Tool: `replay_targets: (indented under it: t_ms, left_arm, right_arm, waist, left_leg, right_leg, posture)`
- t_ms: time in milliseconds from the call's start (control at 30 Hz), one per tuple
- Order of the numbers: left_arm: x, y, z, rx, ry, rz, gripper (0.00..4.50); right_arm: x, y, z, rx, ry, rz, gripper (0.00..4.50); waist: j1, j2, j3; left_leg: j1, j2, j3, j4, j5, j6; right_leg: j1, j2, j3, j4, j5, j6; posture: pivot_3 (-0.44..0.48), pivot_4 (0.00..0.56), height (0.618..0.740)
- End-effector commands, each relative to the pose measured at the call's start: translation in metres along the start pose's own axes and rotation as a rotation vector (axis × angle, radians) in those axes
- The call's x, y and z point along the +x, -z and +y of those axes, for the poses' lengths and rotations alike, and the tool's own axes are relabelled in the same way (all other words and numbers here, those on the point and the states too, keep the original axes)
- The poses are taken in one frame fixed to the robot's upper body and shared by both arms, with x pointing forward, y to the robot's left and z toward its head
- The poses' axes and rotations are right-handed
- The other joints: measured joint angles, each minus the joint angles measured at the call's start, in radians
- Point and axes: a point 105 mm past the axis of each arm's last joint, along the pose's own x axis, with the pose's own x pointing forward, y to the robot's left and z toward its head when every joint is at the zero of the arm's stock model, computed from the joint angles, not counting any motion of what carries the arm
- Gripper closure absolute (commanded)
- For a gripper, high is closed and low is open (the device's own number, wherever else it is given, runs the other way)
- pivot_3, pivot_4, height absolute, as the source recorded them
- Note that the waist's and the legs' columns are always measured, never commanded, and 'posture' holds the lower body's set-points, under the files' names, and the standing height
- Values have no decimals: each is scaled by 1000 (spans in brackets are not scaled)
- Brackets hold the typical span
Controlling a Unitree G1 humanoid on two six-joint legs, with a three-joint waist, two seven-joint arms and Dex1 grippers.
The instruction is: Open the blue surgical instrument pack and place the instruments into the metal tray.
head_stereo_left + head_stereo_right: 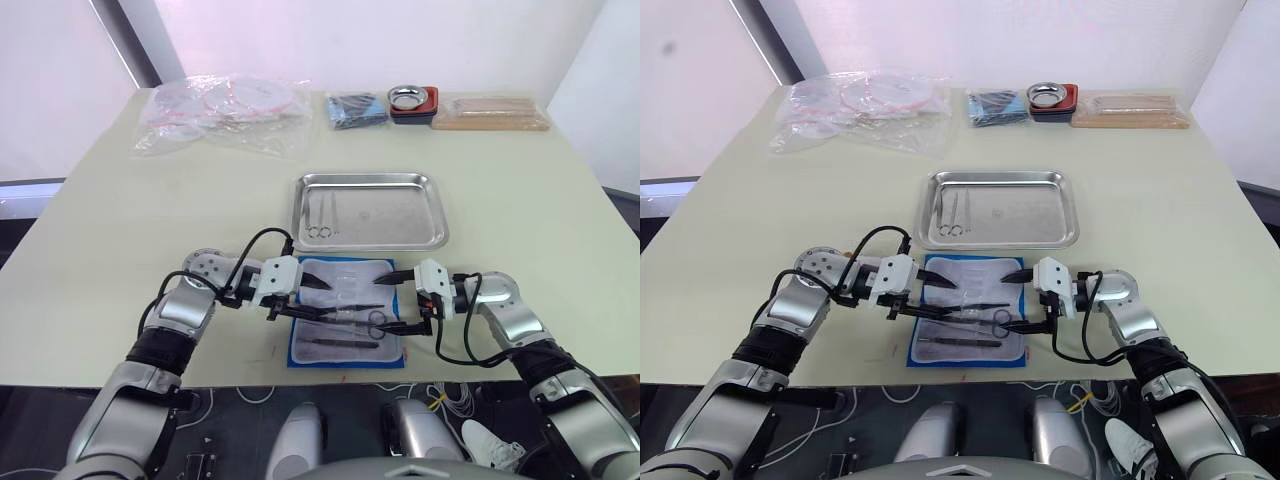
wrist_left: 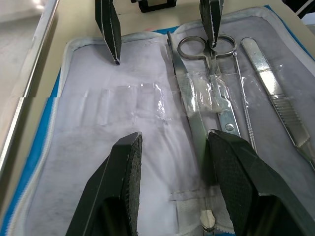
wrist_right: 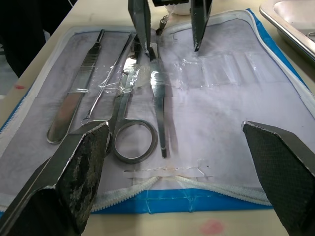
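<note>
Both hands are over the opened pack (image 1: 345, 312), facing each other from its two sides. The left hand (image 1: 313, 298) has its fingers spread apart, one above the bare lining on the tray side and the other low over the instruments (image 2: 206, 98); whether that lower tip touches the metal is hard to tell. It holds nothing. The right hand (image 1: 400, 300) is spread wide as well, one finger near the pack's far edge and the other down by the ring handles of the scissors (image 3: 133, 128), and it is empty too.

The pack lies flat at the near edge of the worktop (image 1: 120, 230), just in front of the tray (image 1: 368, 210), grey-white lining up and blue border showing around it. The tools left in it lie with their long axes running across, from one hand to the other: the scissors have their rings toward the right hand and blades toward the left, tweezers (image 3: 158, 105) lie beside them, and a flat-handled tool (image 3: 74, 93) sits nearest the worktop edge. Clear strips hold them to the lining.

Inside the tray, three instruments, one of them ring-handled, already lie at its left end, pointing away with rings toward the pack.

Both forearms reach inward, low over the worktop, elbows out.
</note>
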Motion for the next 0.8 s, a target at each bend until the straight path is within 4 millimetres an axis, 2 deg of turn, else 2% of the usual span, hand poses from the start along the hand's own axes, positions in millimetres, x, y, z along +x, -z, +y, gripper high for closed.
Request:
replay_targets:
  t_ms: [33, 300, 367, 400, 467, 500, 800]
  left_arm:
    - [7, 12, -15, -32, 82, 47, 2196]
    - [12, 17, -21, -51, 94, 44, 2196]
    - [12, 18, -21, -63, 91, 40, 2751]
    - [12, 18, -21, -66, 90, 40, 3141]
    - [11, 19, -22, -71, 97, 40, 4205]
    - [10, 19, -23, -74, 100, 39, 4480]
    - [6, 16, -16, -111, 46, 41, 4480]
  right_arm:
    - [-5, 52, 18, 144, -6, 187, 0]
    - [-6, 52, 19, 143, -11, 190, 0]
    - [-6, 52, 19, 143, -11, 190, 0]
    - [-6, 52, 19, 143, -11, 191, 0]
    - [-7, 52, 18, 143, -11, 192, 0]
    - [-7, 52, 18, 142, -11, 192, 0]
    - [-5, 53, 22, 144, -35, 197, 0]
  waist:
    - [0, 1, 0]
    - [0, 2, -1]
    - [0, 2, -1]
    - [0, 3, -2]
    - [1, 4, -3]
    - [1, 4, -3]
    - [0, 5, -3]
  left_leg:
    - [0, 0, 0, 0, 0, 0]
    - [0, 0, 0, 0, 0, 0]
    - [0, 0, 0, 0, 0, 0]
    - [0, 0, 1, 0, 0, 0]
    - [0, 0, 0, 0, 0, 0]
    - [1, 0, 0, 0, 0, 0]
    - [1, 0, 0, 1, 0, 0]
  right_leg:
    - [0, 0, 0, 0, 0, 0]
    - [0, 0, 0, 0, 0, 0]
    - [0, 0, 0, 0, 0, 0]
    - [0, 0, 1, 0, 0, 0]
    - [0, 0, 0, 0, 0, 0]
    - [0, 0, 0, 0, 0, 0]
    - [1, 0, 1, 1, 0, 0]
  posture:
    - [0, 150, 740]
    - [0, 150, 740]
    - [0, 150, 740]
    - [0, 150, 740]
    - [0, 150, 740]
    - [0, 150, 740]
    - [0, 150, 740]
